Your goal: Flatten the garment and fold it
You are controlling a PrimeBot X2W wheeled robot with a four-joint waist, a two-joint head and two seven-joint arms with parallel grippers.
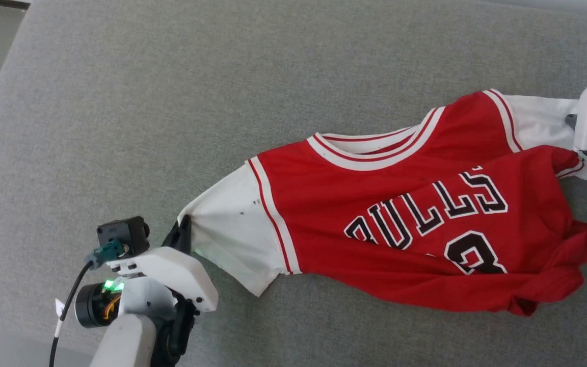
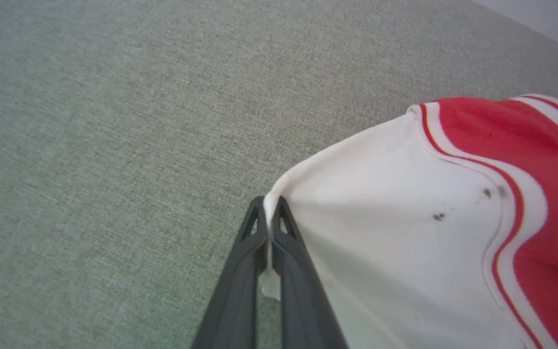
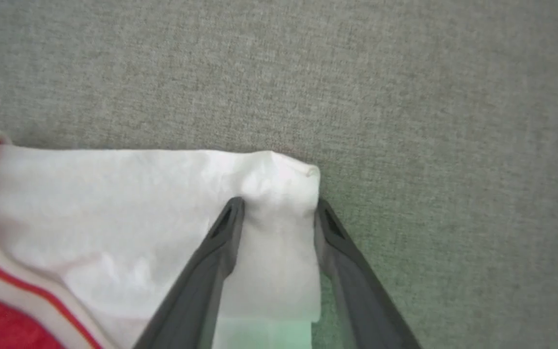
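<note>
Spreading across the whole scene is a grey woven surface (image 1: 171, 102), and the garment (image 1: 400, 224) is lying on it, running slantwise from lower left to upper right in the head view with its chest lettering facing up. It is lying only partly flat: the red body is sagging into folds, and the hem (image 1: 553, 290) is bunching up at the lower right.

The cloth is looking thin, light and limp, so it is likely to drape and slide rather than hold a shape. Taking it by the sleeve ends and drawing them apart seems the surest way to flatten it.

The near white sleeve (image 1: 232, 239) is being drawn to a point by the left gripper (image 2: 270, 213), whose jaws are pressing together on the sleeve's edge. The far white sleeve (image 3: 162, 203) is lying between the fingers of the right gripper (image 3: 276, 206). Those fingers are standing apart, straddling the cuff end without pinching it.

The main hindrance, by my judgement, is the garment's own crumpled hem. A few dark specks (image 2: 439, 216) are showing on the near sleeve.
</note>
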